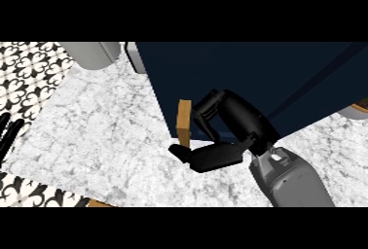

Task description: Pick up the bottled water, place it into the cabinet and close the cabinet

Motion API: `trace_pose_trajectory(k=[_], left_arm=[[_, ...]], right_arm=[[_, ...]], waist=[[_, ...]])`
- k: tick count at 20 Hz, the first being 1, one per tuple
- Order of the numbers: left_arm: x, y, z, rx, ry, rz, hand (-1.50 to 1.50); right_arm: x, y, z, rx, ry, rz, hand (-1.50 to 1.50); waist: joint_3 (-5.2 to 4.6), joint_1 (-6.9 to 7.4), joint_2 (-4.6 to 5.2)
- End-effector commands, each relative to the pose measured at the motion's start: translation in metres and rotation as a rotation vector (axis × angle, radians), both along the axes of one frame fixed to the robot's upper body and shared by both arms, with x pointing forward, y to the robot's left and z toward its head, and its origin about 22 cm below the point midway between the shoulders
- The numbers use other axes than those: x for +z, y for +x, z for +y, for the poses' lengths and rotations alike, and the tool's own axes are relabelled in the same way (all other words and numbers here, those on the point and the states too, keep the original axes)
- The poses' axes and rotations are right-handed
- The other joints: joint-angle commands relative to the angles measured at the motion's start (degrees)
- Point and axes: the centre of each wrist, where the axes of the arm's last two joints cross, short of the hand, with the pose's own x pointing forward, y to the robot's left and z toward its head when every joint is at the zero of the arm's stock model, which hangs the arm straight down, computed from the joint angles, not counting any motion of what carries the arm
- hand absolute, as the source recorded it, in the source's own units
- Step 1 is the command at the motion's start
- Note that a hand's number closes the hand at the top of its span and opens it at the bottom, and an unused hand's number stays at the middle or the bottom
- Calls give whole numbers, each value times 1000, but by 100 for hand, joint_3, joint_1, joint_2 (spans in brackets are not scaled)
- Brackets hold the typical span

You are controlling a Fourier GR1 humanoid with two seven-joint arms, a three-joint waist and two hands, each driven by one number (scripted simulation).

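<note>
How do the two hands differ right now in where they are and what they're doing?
The right hand is in mid-frame against the dark blue cabinet, while the left hand shows only as fingers at the view's left edge. The right hand's fingers are curled by the cabinet's wooden edge; the left hand's fingers are straight, resting, touching nothing. The right forearm is visible; the left forearm is not. Both hands are black.

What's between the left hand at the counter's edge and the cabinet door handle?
In the head view, only bare marble counter lies between the left hand, resting at the left edge, and the wooden handle on the cabinet.
</note>
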Motion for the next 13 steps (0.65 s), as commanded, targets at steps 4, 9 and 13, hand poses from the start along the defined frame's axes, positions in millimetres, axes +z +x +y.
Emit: trace_pose_trajectory(k=[4,9,13], left_arm=[[-2,0,3,20,-24,-10,-150],[-6,-2,4,23,-35,-6,-150],[-7,-6,7,23,-21,12,-150]], right_arm=[[29,61,31,-216,80,34,150],[43,79,35,-293,170,97,-150],[42,85,45,-294,172,107,-150]], waist=[[31,-113,-23],[35,-137,-10],[42,-165,-21]])
